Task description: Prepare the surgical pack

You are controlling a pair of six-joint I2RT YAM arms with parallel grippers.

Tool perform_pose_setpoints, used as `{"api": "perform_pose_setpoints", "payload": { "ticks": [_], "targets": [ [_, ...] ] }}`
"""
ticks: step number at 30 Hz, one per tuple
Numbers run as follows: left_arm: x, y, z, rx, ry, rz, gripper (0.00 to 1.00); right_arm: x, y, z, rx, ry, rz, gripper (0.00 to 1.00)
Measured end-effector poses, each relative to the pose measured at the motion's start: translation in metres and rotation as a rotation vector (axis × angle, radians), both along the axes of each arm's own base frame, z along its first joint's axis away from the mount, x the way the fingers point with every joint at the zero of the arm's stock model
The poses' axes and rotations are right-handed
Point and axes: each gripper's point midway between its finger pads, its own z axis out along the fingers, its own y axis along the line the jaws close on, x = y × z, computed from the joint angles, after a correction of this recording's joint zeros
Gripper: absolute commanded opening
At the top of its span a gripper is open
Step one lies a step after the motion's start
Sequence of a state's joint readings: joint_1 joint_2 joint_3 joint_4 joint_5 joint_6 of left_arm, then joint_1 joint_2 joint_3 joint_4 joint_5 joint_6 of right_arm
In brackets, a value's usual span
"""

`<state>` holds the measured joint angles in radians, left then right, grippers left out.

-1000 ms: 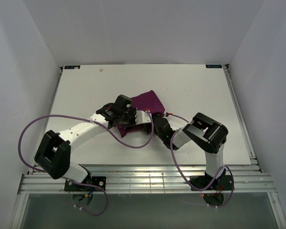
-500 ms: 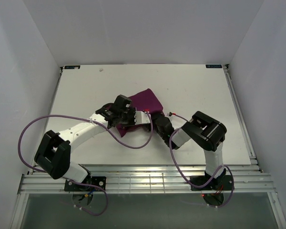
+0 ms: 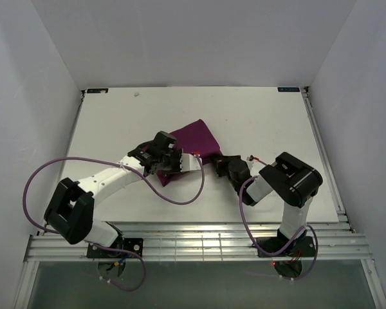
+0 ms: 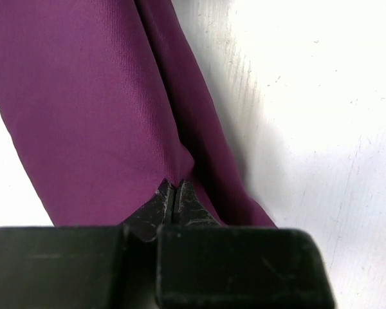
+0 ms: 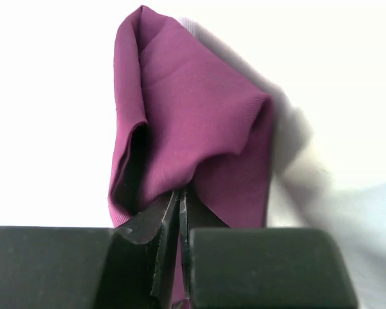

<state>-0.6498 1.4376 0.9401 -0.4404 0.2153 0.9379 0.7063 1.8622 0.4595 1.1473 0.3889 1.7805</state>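
The right arm (image 3: 289, 183) has swung outward since a second ago, its right gripper (image 5: 179, 209) pinched shut on the deep-purple folded cloth bundle (image 3: 194, 136) lying mid-way across the white tabletop (image 3: 270, 122). From above, both wrists hide the bundle's near edge. The wrist views show the left gripper (image 4: 174, 196) likewise clamped on a crease.

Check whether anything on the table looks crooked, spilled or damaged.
The purple cloth lies skewed to the edges of the table, bunched into loose folds rather than flat. The left end effector and right end effector each pinch a fold of it. Nothing looks spilled or torn.
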Motion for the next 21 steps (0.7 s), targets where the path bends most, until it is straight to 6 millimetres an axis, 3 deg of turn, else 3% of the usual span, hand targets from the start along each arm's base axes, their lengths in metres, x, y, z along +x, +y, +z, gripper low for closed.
{"api": "perform_pose_setpoints", "payload": {
  "ticks": [3,7,9,11,12,15,17,18,19,21],
  "targets": [
    [-0.001,0.0,-0.002,0.001,0.005,-0.002,0.01,-0.009,-0.011,-0.001,-0.011,-0.002,-0.008,0.08],
    [-0.006,0.004,-0.009,0.012,0.019,-0.001,0.09,-0.033,-0.031,-0.036,-0.127,0.082,0.015,0.09],
    [-0.008,0.006,-0.011,0.017,0.024,-0.003,0.19,-0.045,-0.038,-0.046,-0.203,0.119,0.051,0.13],
    [-0.009,0.007,-0.013,0.019,0.029,-0.003,0.3,-0.051,-0.037,-0.036,-0.26,0.115,0.099,0.15],
    [-0.01,0.007,-0.013,0.019,0.031,-0.005,0.4,-0.053,-0.037,-0.03,-0.297,0.113,0.123,0.16],
    [-0.014,0.008,-0.016,0.025,0.049,-0.005,0.59,-0.054,-0.035,0.002,-0.356,0.044,0.168,0.21],
    [-0.017,0.01,-0.018,0.03,0.066,-0.003,0.65,-0.061,-0.042,0.016,-0.379,0.013,0.178,0.28],
    [-0.019,0.011,-0.019,0.032,0.074,-0.002,0.67,-0.065,-0.048,0.018,-0.392,0.01,0.177,0.3],
    [-0.02,0.011,-0.019,0.035,0.082,-0.001,0.76,-0.069,-0.055,0.017,-0.417,0.02,0.176,0.33],
    [-0.023,0.012,-0.02,0.034,0.096,0.001,0.81,-0.077,-0.071,0.014,-0.473,0.05,0.159,0.43]
  ]
}}
